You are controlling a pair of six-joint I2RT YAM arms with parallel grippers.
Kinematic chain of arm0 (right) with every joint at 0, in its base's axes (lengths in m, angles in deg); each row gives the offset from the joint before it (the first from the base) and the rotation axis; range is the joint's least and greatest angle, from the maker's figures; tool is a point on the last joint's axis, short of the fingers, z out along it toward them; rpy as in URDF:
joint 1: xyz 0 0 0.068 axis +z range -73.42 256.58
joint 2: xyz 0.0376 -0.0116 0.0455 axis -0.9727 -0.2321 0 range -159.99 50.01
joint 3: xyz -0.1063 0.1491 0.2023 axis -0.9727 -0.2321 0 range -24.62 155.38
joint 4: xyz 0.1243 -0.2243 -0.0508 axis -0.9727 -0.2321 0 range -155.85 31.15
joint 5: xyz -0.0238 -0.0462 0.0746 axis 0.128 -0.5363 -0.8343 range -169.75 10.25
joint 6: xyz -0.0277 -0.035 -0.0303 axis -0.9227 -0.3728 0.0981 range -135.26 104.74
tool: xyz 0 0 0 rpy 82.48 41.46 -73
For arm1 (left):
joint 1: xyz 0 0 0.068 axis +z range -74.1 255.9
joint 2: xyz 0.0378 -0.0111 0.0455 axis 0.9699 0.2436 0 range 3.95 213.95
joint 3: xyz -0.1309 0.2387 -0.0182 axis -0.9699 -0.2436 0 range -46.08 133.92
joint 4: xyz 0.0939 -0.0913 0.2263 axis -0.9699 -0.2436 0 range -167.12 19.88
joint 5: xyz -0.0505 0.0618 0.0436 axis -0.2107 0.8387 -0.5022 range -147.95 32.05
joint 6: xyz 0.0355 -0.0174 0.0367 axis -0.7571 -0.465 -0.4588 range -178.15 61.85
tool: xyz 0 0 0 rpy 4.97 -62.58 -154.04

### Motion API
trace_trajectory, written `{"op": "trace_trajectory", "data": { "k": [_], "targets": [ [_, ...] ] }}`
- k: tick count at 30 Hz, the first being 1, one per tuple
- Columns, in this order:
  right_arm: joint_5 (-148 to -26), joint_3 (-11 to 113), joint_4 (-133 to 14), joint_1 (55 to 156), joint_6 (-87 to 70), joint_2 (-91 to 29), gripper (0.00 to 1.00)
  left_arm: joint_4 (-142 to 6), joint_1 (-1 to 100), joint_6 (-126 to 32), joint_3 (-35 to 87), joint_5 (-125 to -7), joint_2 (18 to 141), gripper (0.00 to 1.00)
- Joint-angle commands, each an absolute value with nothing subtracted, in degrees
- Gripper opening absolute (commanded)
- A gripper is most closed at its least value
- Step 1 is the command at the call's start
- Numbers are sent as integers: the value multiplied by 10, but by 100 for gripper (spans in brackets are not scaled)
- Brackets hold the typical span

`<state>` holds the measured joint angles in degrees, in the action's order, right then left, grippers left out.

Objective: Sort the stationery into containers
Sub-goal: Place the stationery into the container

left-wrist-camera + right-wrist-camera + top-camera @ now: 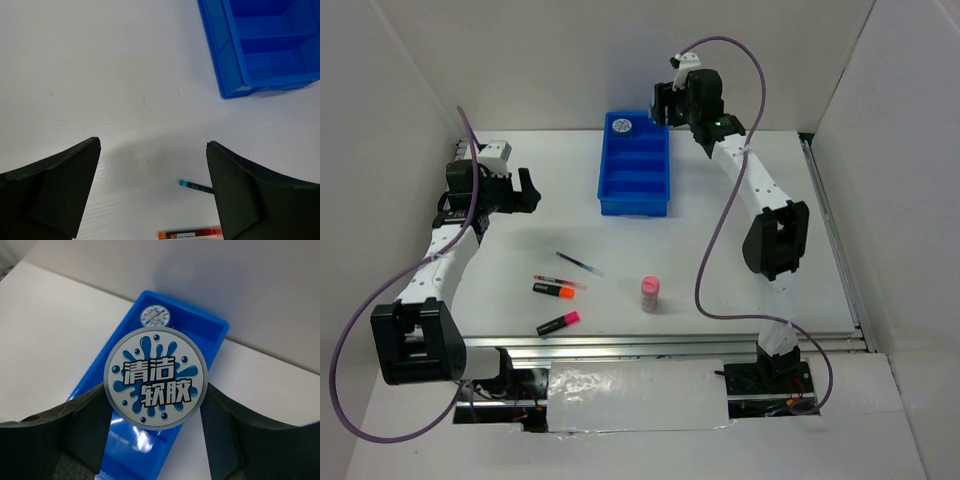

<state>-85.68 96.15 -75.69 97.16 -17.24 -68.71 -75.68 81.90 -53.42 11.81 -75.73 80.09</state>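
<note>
Right gripper [155, 407] partly open, clamped on a round blue-and-white tub of cleaning gel. One finger on each side of its rim, printed face toward the wrist camera.

Held tub sits above the blue tray [212, 337], upper centre of the overhead view. Another round item lies in the tray's topmost compartment, just above the held one in the right wrist view.

Left gripper [152, 150] spread wide, nothing in it, over the table [670, 240] at the left of the overhead view, well apart from the tray.

On the table, lower centre: blue pen [579, 264], red pen [560, 282], orange highlighter [552, 290], pink highlighter [559, 323], pink cylinder [650, 294].
</note>
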Motion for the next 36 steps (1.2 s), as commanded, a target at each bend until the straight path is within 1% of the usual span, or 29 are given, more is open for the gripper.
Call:
{"op": "trace_trajectory", "data": {
  "k": [1, 3, 6, 11, 14, 27, 36],
  "targets": [
    [-841, 1067, -721, 954, -127, -767, 0, -732, 821, -533, 153, -771, 813, 99],
    [-852, 1102, -691, 948, -122, -808, 0, -729, 821, -530, 154, -772, 823, 99],
    [-845, 1106, -630, 946, -124, -838, 0, -728, 821, -524, 154, -776, 836, 99],
    [-835, 1127, -571, 947, -128, -888, 0, -719, 822, -520, 142, -776, 844, 99],
    [-819, 1119, -532, 947, -127, -905, 0, -720, 825, -521, 133, -779, 846, 99],
    [-805, 1140, -441, 946, -164, -980, 0, -727, 847, -534, 136, -789, 863, 99],
    [-815, 1157, -423, 953, -182, -1012, 0, -732, 853, -534, 141, -796, 876, 99]
  ]
}}
